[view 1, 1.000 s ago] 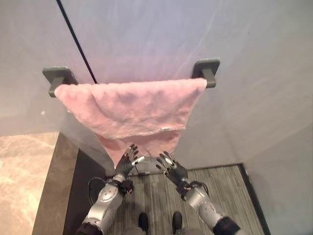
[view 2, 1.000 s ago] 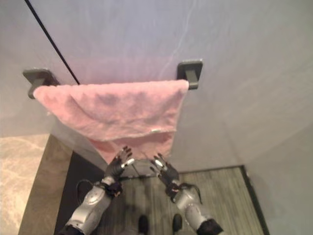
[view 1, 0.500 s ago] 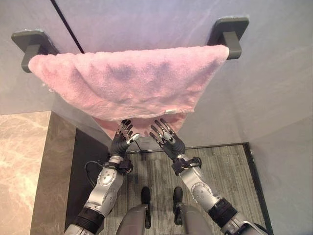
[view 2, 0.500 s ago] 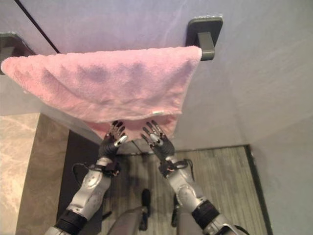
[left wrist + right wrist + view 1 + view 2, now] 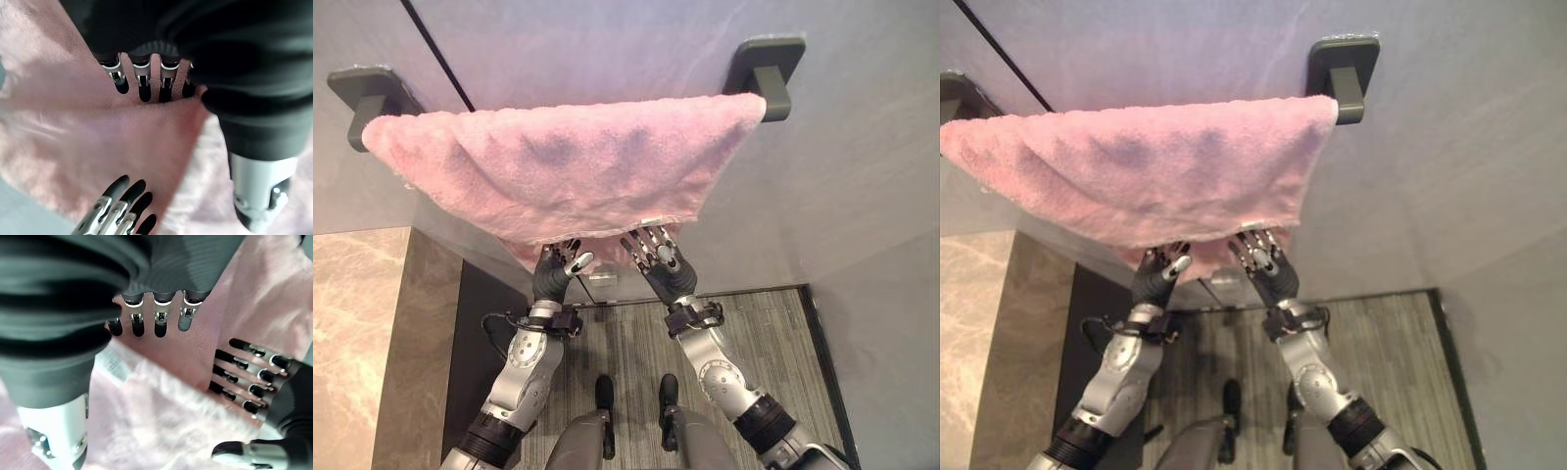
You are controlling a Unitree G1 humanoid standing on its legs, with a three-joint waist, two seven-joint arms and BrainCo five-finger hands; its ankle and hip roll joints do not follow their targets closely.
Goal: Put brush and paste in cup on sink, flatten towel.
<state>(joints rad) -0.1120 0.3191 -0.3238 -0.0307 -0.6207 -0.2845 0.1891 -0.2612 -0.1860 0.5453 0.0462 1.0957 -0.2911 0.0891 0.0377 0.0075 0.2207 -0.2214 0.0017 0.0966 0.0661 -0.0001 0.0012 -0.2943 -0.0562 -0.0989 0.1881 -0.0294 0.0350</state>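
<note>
Pink towel [image 5: 568, 171] drapes a wall-bracketed bar [image 5: 766, 73]; both hands' fingertips reach its hem.

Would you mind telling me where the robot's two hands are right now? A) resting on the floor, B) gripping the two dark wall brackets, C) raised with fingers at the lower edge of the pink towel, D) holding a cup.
C: the left hand and right hand are both raised, straight fingers reaching the hanging lower edge of the pink towel draped over the bar.
</note>
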